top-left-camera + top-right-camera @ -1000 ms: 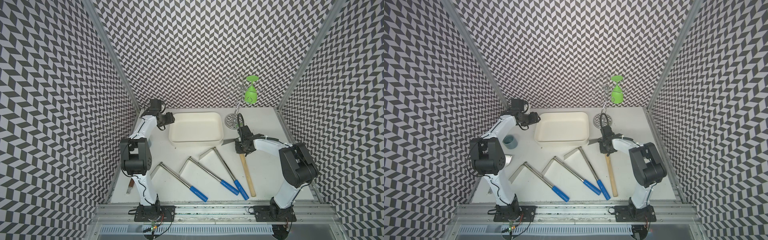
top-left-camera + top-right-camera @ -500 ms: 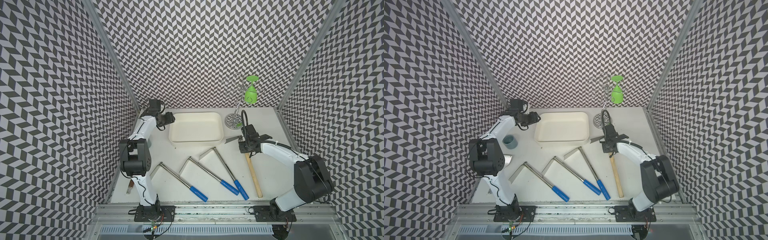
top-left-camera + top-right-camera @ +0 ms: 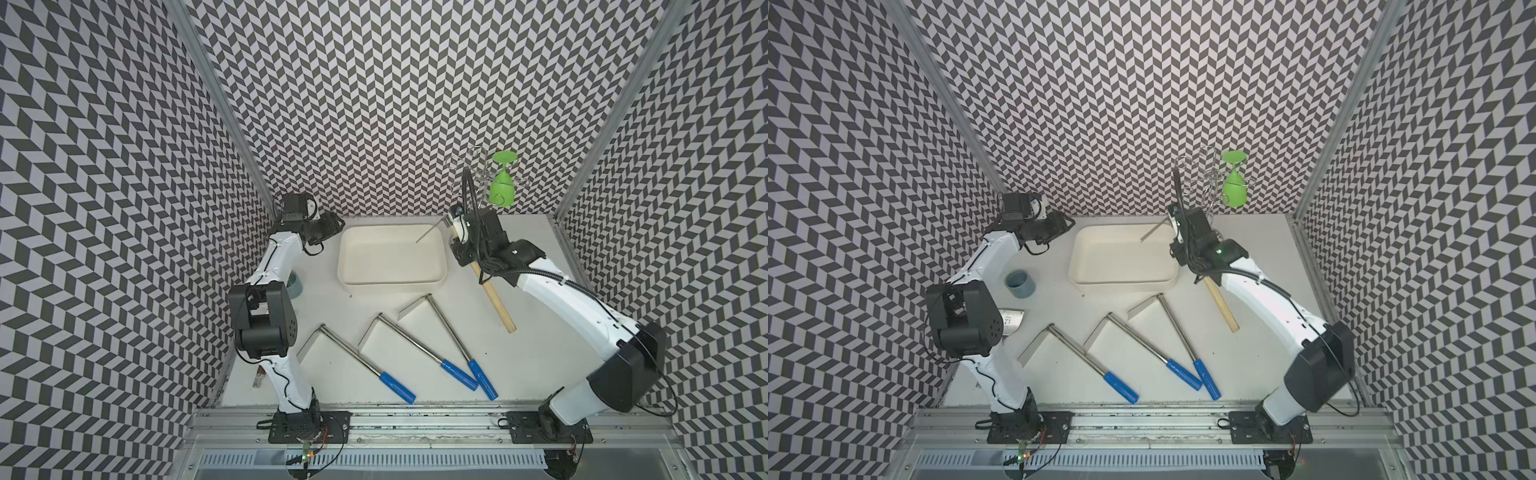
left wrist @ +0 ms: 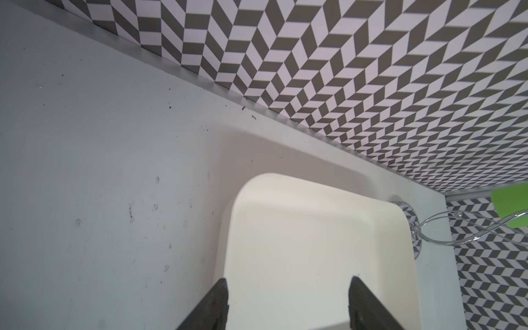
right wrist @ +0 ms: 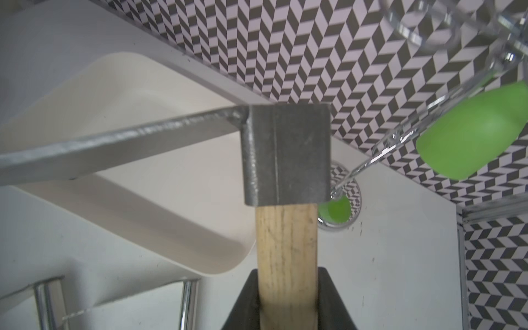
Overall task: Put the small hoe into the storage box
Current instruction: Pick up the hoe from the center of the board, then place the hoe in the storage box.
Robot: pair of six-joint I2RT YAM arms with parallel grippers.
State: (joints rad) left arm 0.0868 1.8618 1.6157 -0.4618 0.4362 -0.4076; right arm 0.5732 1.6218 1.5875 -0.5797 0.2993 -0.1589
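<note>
The small hoe (image 3: 496, 303) has a pale wooden handle (image 5: 287, 243) and a grey metal head (image 5: 285, 154). My right gripper (image 5: 287, 278) is shut on the handle just below the head and holds the hoe off the table, tilted. In both top views its thin blade (image 3: 430, 232) (image 3: 1154, 232) reaches over the back right corner of the storage box (image 3: 390, 286), a cream-white shallow tub (image 3: 1121, 284) with nothing in it. My left gripper (image 4: 288, 281) stands open over the tub's left end (image 4: 237, 205), holding nothing.
Three long metal tools with blue grips (image 3: 395, 384) lie in front of the tub. A wire rack with a hanging green goblet (image 3: 502, 187) stands just behind my right gripper (image 3: 461, 245). A grey-blue cup (image 3: 1020, 284) and a metal scoop (image 3: 1011, 320) sit by the left arm.
The right arm has lifted the hoe off the table and carried it back and up, so the blade now hangs over the tub's corner. The left arm has shifted slightly back and to the left.
</note>
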